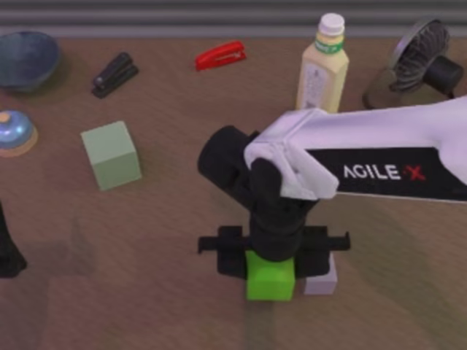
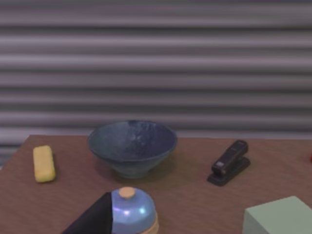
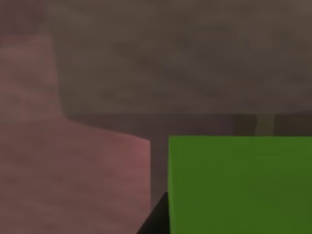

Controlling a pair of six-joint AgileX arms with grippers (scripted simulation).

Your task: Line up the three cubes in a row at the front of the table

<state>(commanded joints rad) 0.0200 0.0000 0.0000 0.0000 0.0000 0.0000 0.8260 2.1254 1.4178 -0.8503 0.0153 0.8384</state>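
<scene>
Right gripper (image 1: 271, 257) hangs low over the near middle of the brown wood-grain table (image 1: 146, 292), directly above the medium bright lime-green matte cube (image 1: 271, 278). Its black body hides the fingertips from above and its own wrist camera shows only the cube's green face, so whether it grips the cube or has let go cannot be told. The small lavender matte cube (image 1: 322, 281) sits just to the right of the lime one, touching or nearly so, the two forming the beginning of a row along the near edge. The large pale sage-green matte cube (image 1: 111, 154) stands well apart, to the left and farther back, not yet in line. The left gripper (image 1: 9, 251) is parked at the table's left edge, a black fingertip in sight.

All three cubes look rigid, light and matte, so they should not slip or deform. Flat opposite side faces are the natural hold, squarely across the middle. The sage cube is the widest and probably needs the jaws spread nearly full. A dark blue glazed bowl (image 2: 132, 146) and a black stapler (image 2: 229, 163) lie behind it, clear of the approach.
</scene>
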